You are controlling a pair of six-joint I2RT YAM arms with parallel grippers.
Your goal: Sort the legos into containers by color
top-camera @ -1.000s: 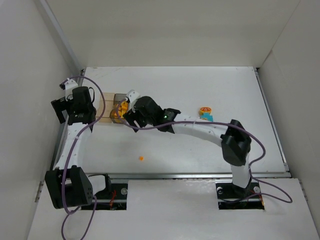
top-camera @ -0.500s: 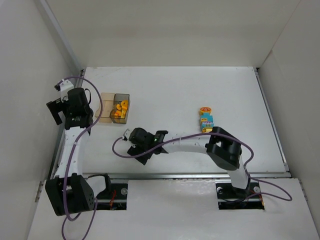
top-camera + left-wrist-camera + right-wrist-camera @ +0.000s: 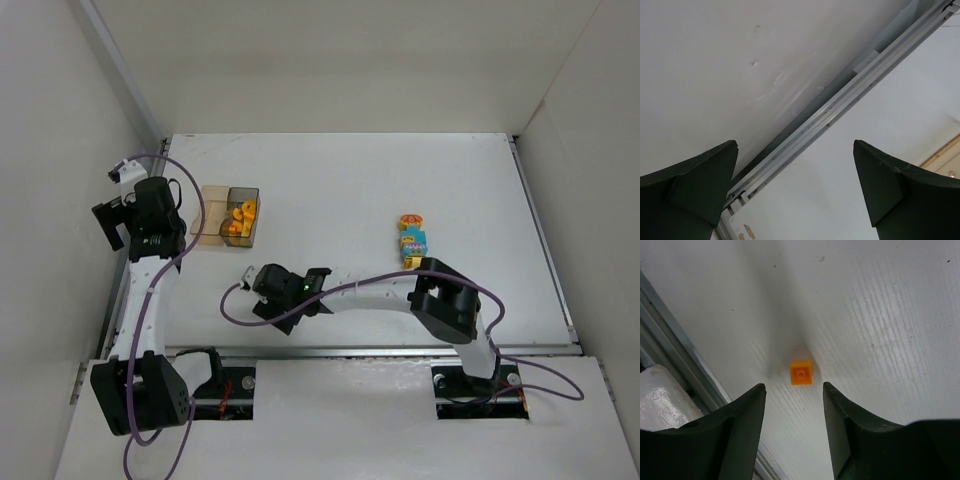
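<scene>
The right gripper point(image 3: 793, 388) is hanging with jaws apart, the orange lego point(image 3: 801, 372) lying just at its twelve o'clock.

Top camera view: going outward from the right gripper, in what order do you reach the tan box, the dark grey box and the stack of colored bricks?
From the right gripper, low near the table's front edge:
1. Dark grey box, up and slightly left.
2. Tan box, joined to the grey box's left side.
3. Stack of colored bricks, off to the right.
</scene>
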